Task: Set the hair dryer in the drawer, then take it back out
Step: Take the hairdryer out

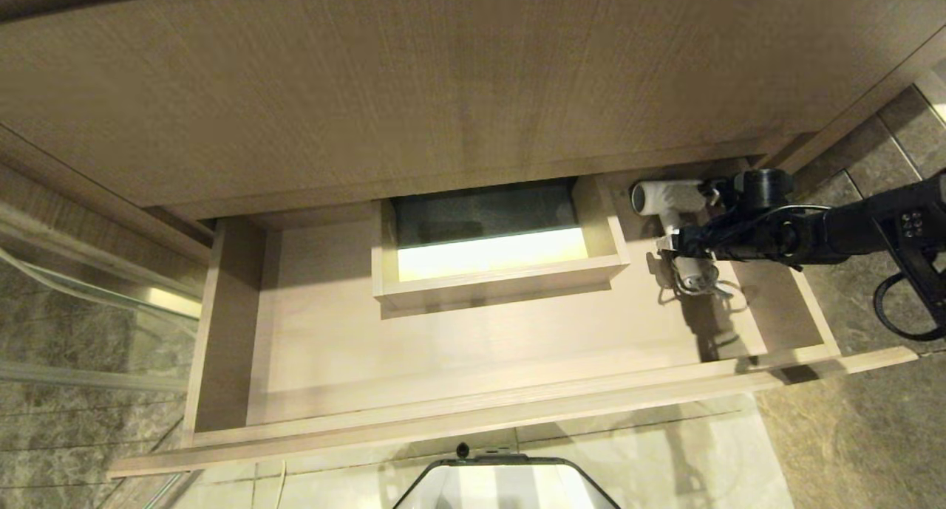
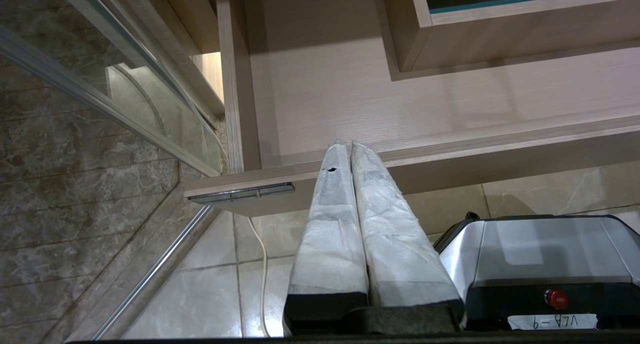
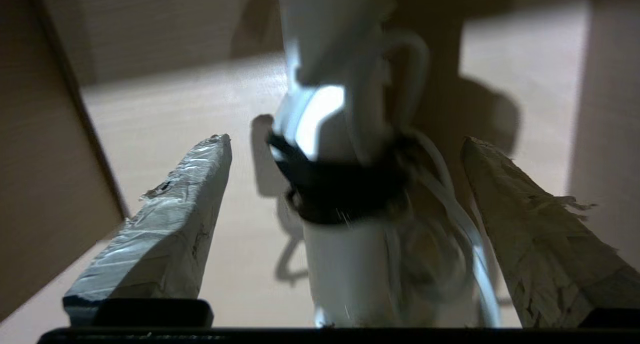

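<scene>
**Dryer down in the drawer, jaws spread**

While my left gripper point(image 2: 350, 149) idles closed and empty before the drawer point(image 1: 517, 409), my right gripper point(image 3: 345, 149) straddles the hair dryer point(image 1: 669, 199) at the drawer's right end, fingers wide, touching nothing. Rigid, smooth shell, likely light; I'd clamp the handle above the loose cord.

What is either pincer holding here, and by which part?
Nothing. The right pincer stands open around the hair dryer handle in the drawer; the left pincer is shut, empty.

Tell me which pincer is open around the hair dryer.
The right pincer, reaching into the drawer at its right end, fingers spread either side of the hair dryer. The left pincer is shut, outside the drawer's front.
</scene>
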You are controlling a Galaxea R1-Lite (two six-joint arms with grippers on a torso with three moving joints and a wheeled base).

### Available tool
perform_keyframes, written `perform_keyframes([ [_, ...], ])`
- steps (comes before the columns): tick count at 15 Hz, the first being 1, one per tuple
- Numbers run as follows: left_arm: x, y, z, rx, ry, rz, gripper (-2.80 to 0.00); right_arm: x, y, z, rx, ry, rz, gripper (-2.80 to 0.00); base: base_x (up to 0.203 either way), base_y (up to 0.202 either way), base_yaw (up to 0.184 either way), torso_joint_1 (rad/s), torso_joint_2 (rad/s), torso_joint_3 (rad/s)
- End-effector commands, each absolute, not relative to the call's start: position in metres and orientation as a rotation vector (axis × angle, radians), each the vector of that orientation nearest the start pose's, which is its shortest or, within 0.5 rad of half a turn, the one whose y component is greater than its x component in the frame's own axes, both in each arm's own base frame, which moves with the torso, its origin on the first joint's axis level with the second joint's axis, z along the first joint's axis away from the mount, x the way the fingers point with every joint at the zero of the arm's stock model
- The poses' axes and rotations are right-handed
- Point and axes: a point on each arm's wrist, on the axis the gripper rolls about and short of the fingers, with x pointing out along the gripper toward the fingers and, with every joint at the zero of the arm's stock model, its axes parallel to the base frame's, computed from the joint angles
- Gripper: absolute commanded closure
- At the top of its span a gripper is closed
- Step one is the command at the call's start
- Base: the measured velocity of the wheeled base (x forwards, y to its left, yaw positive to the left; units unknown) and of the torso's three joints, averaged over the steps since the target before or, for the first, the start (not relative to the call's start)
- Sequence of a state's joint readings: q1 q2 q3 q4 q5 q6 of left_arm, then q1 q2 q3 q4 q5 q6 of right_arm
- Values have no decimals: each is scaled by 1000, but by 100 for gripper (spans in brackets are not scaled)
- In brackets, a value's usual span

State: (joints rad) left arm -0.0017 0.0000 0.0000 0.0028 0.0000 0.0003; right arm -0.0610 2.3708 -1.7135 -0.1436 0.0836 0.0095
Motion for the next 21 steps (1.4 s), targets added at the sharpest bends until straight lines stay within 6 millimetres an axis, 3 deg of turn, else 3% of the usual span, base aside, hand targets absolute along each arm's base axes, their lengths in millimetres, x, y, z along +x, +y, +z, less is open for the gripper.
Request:
perform_keyframes([
  [1, -23, 0, 75, 0, 4, -2, 0, 505, -26, 88, 26, 517, 30, -280, 0, 0, 0, 0, 0, 0],
  [5, -23, 0, 75, 0, 5, -2, 0, 515, -26, 75, -43, 464, 38, -280, 0, 0, 0, 0, 0, 0],
  [6, -23, 0, 75, 0, 5, -2, 0, 516, -26, 74, -48, 452, 37, 0, 0, 0, 0, 0, 0, 0],
  [11, -23, 0, 75, 0, 3, -2, 0, 516, -27, 77, -88, 447, -5, 0, 0, 0, 0, 0, 0, 0],
  [14, -23, 0, 75, 0, 3, -2, 0, 513, -28, 91, -125, 426, -68, 0, 0, 0, 0, 0, 0, 0],
  [17, -23, 0, 75, 0, 3, -2, 0, 499, -28, 132, -127, 365, -75, 0, 0, 0, 0, 0, 0, 0],
  [18, -23, 0, 75, 0, 4, -2, 0, 496, -28, 135, -127, 368, -75, 0, 0, 0, 0, 0, 0, 0],
  [21, -23, 0, 75, 0, 3, -2, 0, 466, -27, 164, -127, 369, -75, 0, 0, 0, 0, 0, 0, 0],
])
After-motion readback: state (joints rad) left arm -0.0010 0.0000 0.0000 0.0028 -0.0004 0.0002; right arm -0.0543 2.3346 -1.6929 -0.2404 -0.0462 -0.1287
